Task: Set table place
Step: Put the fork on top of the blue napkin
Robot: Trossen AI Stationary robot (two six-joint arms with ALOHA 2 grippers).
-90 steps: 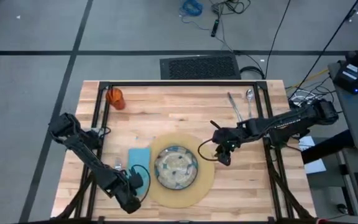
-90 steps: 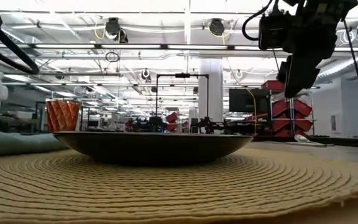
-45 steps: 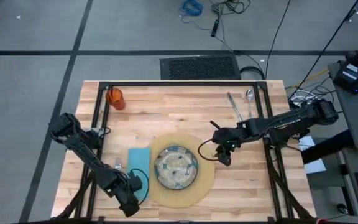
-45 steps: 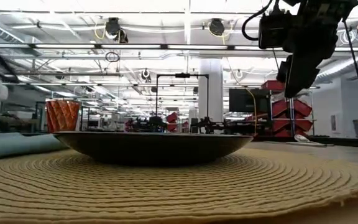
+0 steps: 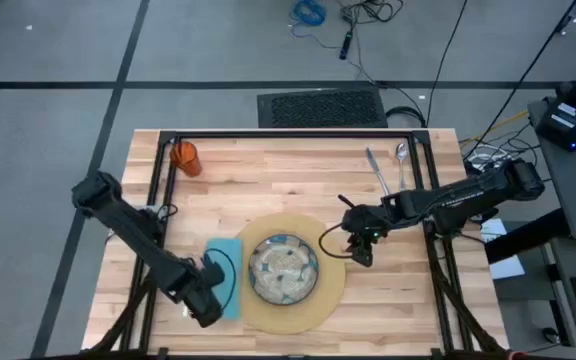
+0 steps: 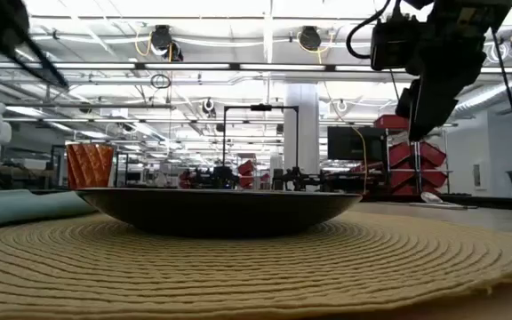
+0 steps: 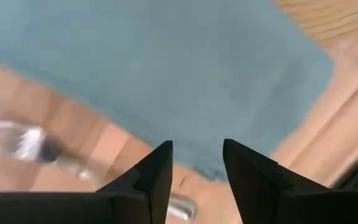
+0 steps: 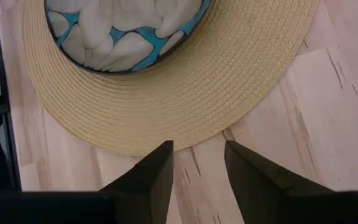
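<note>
While the right arm is held over the mat's right edge, the left arm is seen from above to have swung up the near-left of the worktop. Half a second ago its gripper sat lower, beside the napkin's near end; now the left gripper lies against the teal napkin's left edge. A small silver piece, not identifiable as fork or knife, shows on the wood just beside it. The speckled plate is centred on the round tan mat, the napkin is laid touching the mat's left rim, the orange cup is left at the far-left corner, and two pieces of cutlery are left at the far right, well apart from the setting. The right gripper has not moved.

At worktop height, the dark plate is shown resting on the woven mat, the cup behind at left, the right arm hanging above at right.

Past the left arm's fingers, which are parted with nothing between them, the napkin fills the view, and a blurred silver utensil lies on bare wood beside it. The shift is judged a placing or nudging of cutlery by the napkin.

Past the right arm's fingers, likewise parted and empty, the mat's rim and the plate are seen. The cup and far cutlery are judged not yet set.
</note>
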